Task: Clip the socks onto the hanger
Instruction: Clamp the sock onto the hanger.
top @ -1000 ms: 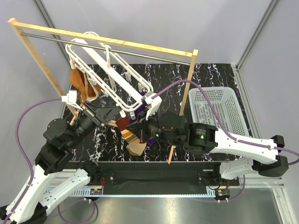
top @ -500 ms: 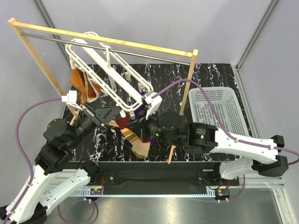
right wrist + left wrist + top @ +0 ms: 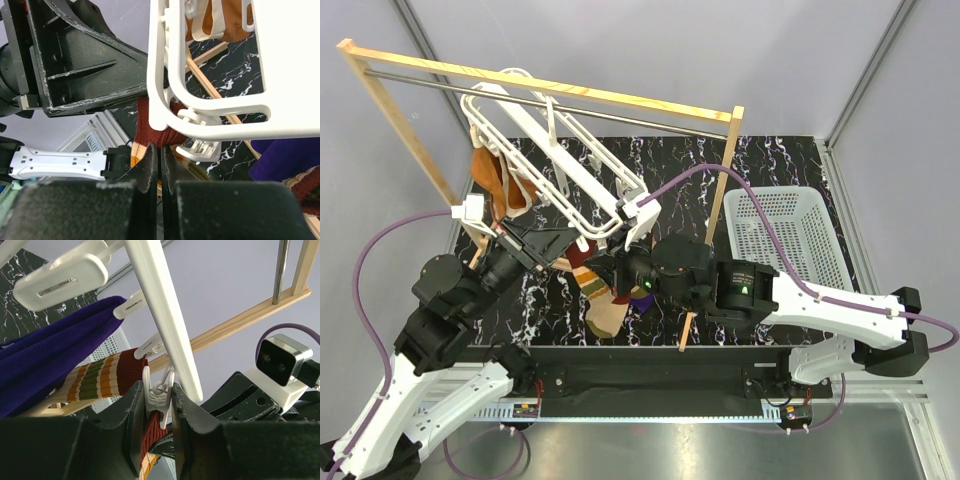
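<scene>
One striped sock (image 3: 102, 382) appears already pegged to the white drying frame (image 3: 162, 315), while the second sock (image 3: 152, 432), cuff pinched in the near-closed right tool (image 3: 160, 167), sits in a clip peg (image 3: 158, 389) squeezed by the left tool (image 3: 158, 402), not yet released.

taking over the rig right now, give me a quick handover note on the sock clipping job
Left gripper: closed around a small white clip peg on the large white plastic drying hanger, apparently squeezing it.
Right gripper: shut on the maroon cuff of a striped knitted sock, holding it up at that peg.
Done: the other striped sock seems already hung from the neighbouring peg, beside a purple cloth.
Left: I cannot tell whether the peg bites the cuff yet. Seat the cuff, release the peg, then open the right gripper.
</scene>
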`<action>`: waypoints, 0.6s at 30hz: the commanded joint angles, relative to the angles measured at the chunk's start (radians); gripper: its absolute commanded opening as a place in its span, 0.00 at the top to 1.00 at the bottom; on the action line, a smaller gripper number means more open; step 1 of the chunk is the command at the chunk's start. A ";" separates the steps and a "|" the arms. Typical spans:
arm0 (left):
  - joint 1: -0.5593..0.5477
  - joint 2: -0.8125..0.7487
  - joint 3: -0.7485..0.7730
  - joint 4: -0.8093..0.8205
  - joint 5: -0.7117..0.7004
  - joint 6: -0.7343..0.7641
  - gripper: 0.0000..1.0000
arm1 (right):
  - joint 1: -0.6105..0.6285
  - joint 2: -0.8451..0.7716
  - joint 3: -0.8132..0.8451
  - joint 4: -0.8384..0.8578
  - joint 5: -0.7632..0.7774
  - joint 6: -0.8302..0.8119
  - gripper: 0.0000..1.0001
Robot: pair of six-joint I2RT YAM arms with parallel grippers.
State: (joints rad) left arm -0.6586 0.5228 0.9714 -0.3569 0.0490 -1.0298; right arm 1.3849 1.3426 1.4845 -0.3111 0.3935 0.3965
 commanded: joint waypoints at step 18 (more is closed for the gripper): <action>-0.001 -0.049 -0.008 -0.033 -0.001 0.004 0.63 | -0.014 0.036 0.085 0.035 0.097 -0.022 1.00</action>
State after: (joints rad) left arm -0.6586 0.4911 0.9714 -0.3679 0.0345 -1.0267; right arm 1.3800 1.3750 1.5173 -0.3134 0.4301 0.3889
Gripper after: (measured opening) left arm 0.329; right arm 0.014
